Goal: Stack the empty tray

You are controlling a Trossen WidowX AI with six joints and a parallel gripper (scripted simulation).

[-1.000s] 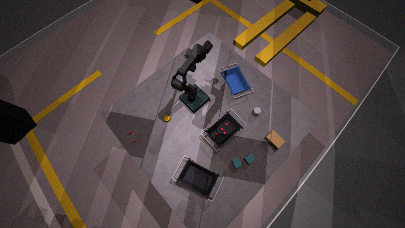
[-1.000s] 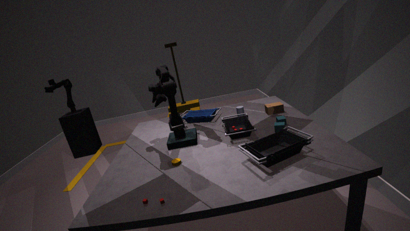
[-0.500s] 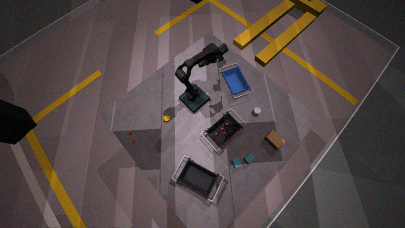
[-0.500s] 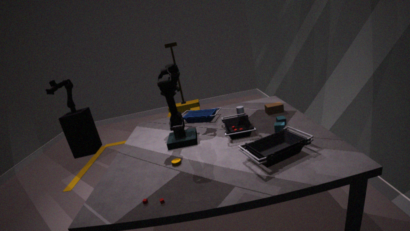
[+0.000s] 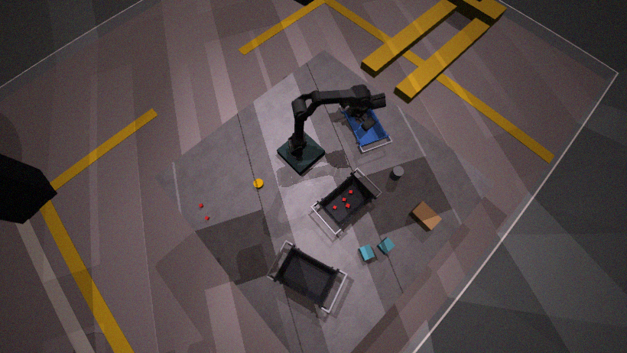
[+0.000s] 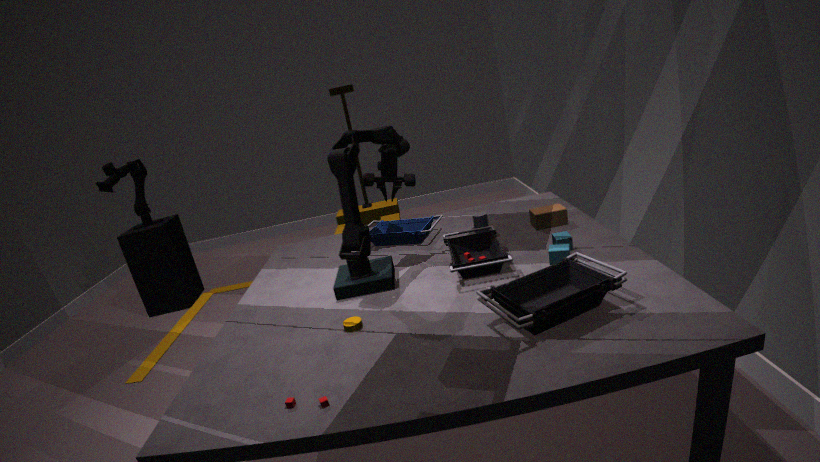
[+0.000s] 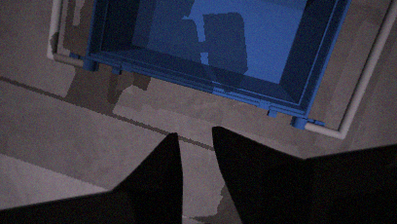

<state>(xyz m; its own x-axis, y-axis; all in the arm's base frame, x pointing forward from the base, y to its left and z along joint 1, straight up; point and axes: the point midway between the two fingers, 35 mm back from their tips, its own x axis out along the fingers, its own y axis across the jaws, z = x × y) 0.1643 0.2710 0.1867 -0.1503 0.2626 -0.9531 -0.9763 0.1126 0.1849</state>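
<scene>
The loaded black tray (image 5: pixel 366 192) (image 6: pixel 479 268) holds several small red blocks (image 5: pixel 344 202) (image 6: pixel 473 257). Its white wire bars (image 5: pixel 367 179) (image 5: pixel 326 218) are swung out over its two ends. A blue empty tray (image 5: pixel 370 137) (image 6: pixel 401 231) (image 7: pixel 272 44) of about the same size lies behind it, also with its bars out. My gripper (image 5: pixel 367 122) (image 6: pixel 390 198) (image 7: pixel 195 138) hangs above the blue tray's near edge. Its fingers are almost together, with nothing between them. A larger black empty tray (image 5: pixel 307 276) (image 6: pixel 545 292) lies in front.
A yellow disc (image 5: pixel 258 182) (image 6: pixel 352 323) and two loose red blocks (image 5: pixel 200 205) (image 6: pixel 290 402) lie to the left. A grey cylinder (image 5: pixel 397 171), a brown box (image 5: pixel 425 215) (image 6: pixel 548 215) and two teal cubes (image 5: pixel 366 252) (image 6: pixel 559 249) stand to the right of the trays. Yellow beams (image 5: pixel 407 37) lie at the back.
</scene>
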